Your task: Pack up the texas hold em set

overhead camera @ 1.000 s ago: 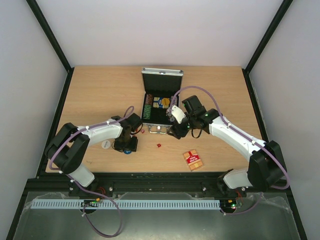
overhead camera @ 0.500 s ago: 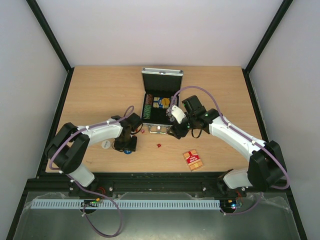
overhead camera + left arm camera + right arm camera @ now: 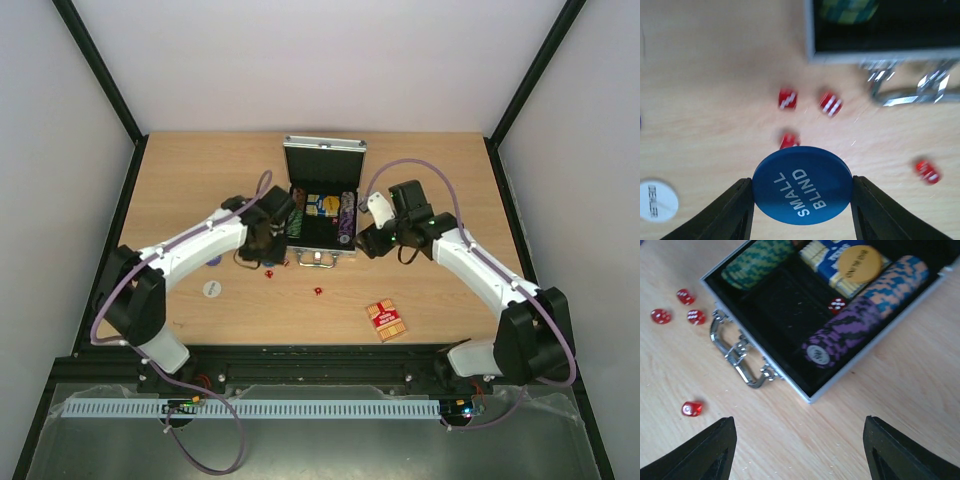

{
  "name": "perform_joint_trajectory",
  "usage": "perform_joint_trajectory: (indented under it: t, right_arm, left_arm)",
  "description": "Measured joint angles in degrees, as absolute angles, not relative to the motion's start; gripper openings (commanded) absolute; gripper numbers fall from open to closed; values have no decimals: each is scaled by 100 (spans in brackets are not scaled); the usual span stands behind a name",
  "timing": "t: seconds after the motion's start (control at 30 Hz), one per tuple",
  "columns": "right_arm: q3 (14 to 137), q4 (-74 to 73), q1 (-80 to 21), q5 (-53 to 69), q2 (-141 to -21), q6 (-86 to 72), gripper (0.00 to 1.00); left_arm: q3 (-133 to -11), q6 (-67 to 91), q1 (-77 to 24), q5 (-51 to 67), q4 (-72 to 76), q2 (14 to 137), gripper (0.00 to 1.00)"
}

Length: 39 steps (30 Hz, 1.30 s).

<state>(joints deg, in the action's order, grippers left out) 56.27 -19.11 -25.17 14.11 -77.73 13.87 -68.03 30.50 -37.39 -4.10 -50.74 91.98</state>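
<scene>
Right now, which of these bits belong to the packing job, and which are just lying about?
Belongs to the job: silver case, chip rows, red dice, red card deck, white disc, blue disc in the left claw.
Just lying about: nothing I can spot; every loose piece looks part of the set.

top external: high behind arm bases (image 3: 160, 345), down on whole light wooden table (image 3: 200, 180). left wrist: close, straight down at small silver aluminium case (image 3: 875, 56) front edge. right wrist: near, tilted into case. shared: chrome handle (image 3: 735, 357), tiny red dice (image 3: 692, 409).
</scene>
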Motion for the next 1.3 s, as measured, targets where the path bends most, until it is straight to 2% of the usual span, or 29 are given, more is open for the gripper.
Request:
perform_joint_trajectory:
  t: [0.3,0.63,0.8,1.3]
  right_arm:
    - [5570,-1756,-2191,1280,-7605,1219,71]
    - [5527,-1704,-2169,1225,-7605,1219,71]
    - [5492,-1669,-2169,1210,-7605,1219,71]
    - [5478,-1667,-2169,1208,-7609,1258,71]
  left_arm:
    - [-9384,2700,-3739,-497,-5039,10962,47]
    - [-11688,2416,-3671,-364,-5144,12829,47]
    - [-12145,2362,-3535,-316,-5155,13290,47]
    - [-12156,2351,-3205,-163,-4923,13598,47]
